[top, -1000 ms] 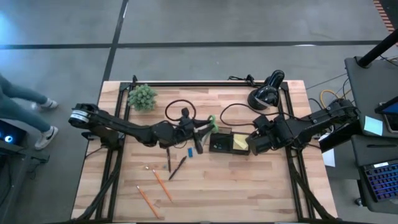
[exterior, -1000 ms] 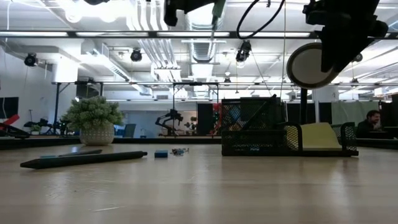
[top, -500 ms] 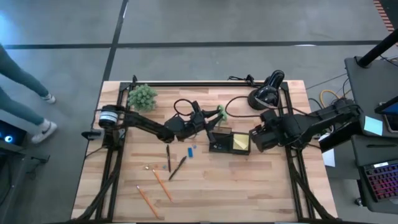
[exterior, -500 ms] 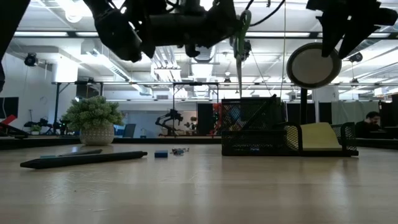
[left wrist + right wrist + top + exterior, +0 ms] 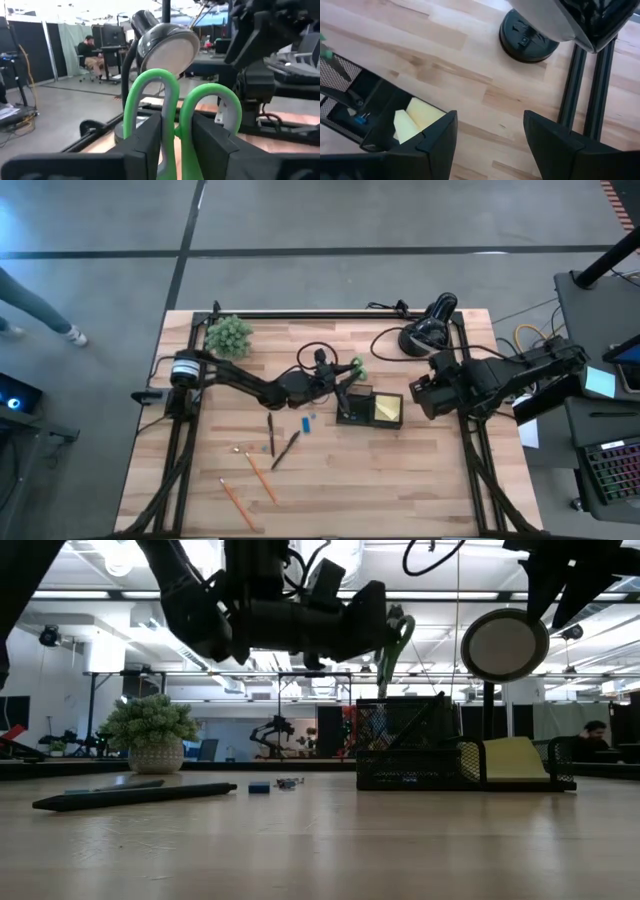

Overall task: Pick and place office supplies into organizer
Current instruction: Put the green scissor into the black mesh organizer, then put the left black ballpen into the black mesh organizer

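scissors [image 5: 172,115] clamped between left gripper [image 5: 175,142] fingers

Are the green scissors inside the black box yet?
Partly. The left gripper holds the green scissors by their handles above the organizer; the blades point down into its tall mesh part, handles sticking out.

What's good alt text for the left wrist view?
Two dark fingers of the left claw grip green-handled scissors, whose two loop handles stand up between them. Behind them are a black round-headed desk lamp, the dark right arm and, far back, a seated person.
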